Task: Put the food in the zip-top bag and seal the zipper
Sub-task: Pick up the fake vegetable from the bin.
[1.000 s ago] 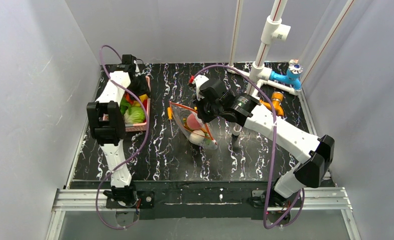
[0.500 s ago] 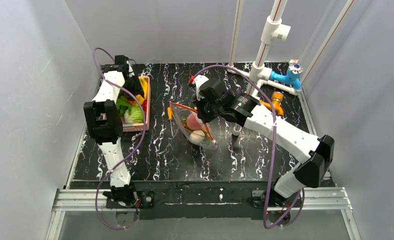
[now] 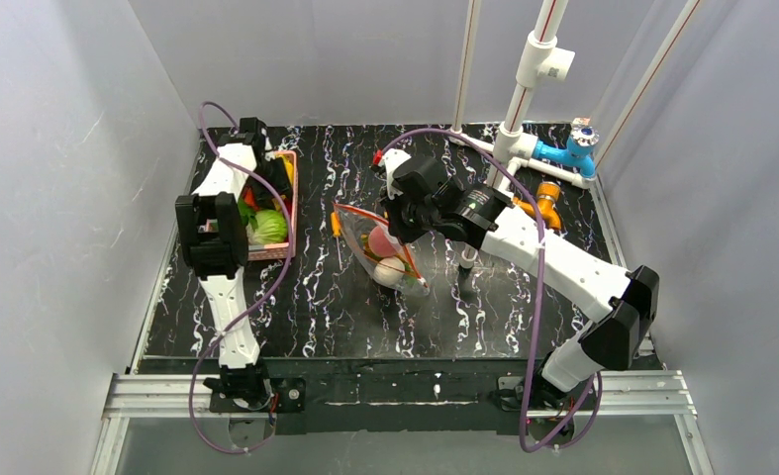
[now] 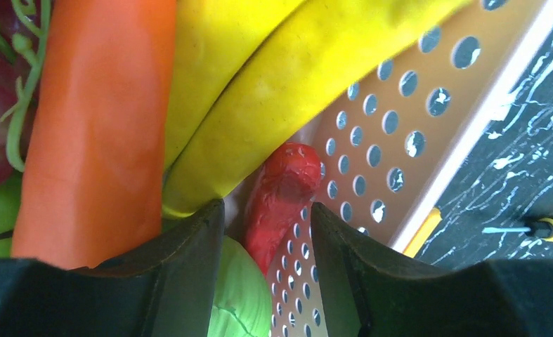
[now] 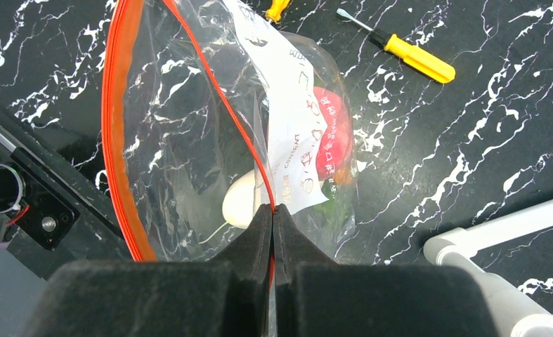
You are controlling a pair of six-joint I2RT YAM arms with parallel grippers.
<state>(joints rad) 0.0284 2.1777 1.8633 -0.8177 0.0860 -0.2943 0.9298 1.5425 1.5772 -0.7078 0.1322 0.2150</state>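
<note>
- Nearest the arms' bases, the zip-top bag (image 3: 393, 259) lies at the middle of the black marbled table (image 3: 365, 317). It is clear and crinkled, with a white hand-lettered label (image 5: 291, 140) on its side.
- The wrist view shows its mouth standing open, the orange-red zipper (image 5: 112, 126) looping round as two strips.
- Inside sit a red-pink ball (image 5: 335, 137) and, toward 6 o'clock of it, the pale end of a white radish (image 5: 239, 202).
- The right gripper (image 5: 272, 210) has its fingers pressed together, pinching the bag's rim where one zipper strip runs between them.
- A yellow-handled screwdriver (image 3: 336, 225) lies just at 9 o'clock of the bag's mouth.
- Further toward 9 o'clock stands the pink basket (image 3: 291, 213), its wall perforated, with a green cabbage (image 3: 267, 228) at its near end.
- At the basket's far end the left gripper (image 4: 268, 232) hangs with fingers spread on either side of a red chilli (image 4: 284, 189); whether they touch it cannot be told.
- A banana (image 4: 259, 84) and a carrot (image 4: 98, 126) lie beside the chilli.
- Compared with half a second ago, the left wrist has swung slightly toward 3 o'clock over the basket; the right arm and the bag have not shifted.
</note>
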